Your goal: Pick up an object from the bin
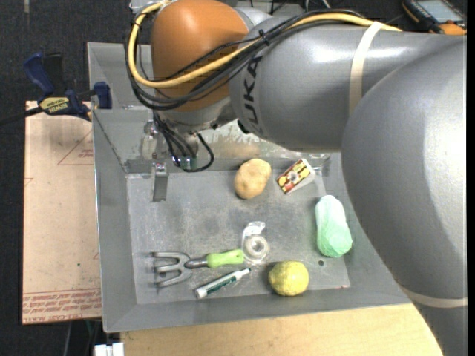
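Grey bin (pixel 185 221) holds the gripper (pixel 158 178) (apart or together, I cannot tell) left of a potato (pixel 252 178), likely firm, best pinched mid-body.

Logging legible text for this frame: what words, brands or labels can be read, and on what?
"KUKA": running down the grey arm, partly covered.
Red-and-yellow packet: print too small to read.
White-and-green tube: label too small to read.

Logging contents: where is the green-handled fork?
Camera view, bin's lower left: the green-handled fork lies just above the white tube, left of the clear cap.
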`<state>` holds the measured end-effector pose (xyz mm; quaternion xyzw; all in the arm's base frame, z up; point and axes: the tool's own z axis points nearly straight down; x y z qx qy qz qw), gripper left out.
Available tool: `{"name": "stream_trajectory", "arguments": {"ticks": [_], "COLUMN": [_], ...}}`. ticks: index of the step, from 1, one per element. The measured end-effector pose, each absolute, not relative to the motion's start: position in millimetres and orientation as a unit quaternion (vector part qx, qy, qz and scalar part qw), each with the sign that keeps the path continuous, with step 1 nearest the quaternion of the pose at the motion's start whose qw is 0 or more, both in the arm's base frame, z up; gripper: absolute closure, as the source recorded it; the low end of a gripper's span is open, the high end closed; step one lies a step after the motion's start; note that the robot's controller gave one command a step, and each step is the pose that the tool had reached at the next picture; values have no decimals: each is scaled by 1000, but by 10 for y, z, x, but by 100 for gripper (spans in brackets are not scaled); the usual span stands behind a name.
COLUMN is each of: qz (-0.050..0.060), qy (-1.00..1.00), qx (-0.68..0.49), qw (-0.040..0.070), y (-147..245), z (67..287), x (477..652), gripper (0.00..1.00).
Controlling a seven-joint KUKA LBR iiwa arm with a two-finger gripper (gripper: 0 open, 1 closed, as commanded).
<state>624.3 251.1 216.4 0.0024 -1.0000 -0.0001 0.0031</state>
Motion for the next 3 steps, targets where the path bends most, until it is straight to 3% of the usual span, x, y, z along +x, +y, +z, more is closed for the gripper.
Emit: {"name": "stream_trajectory", "arguments": {"ticks": [1,2,3], "qz": [-1,-1,-3], "qy": [-1000,-999,-990], "qx": [0,46,143], "qw": [-1,-1,-6], "y": [2497,2143,2039], "z": [2222,1480,1535], "x": [6261,5912,5431], "gripper": [0,0,0]}}
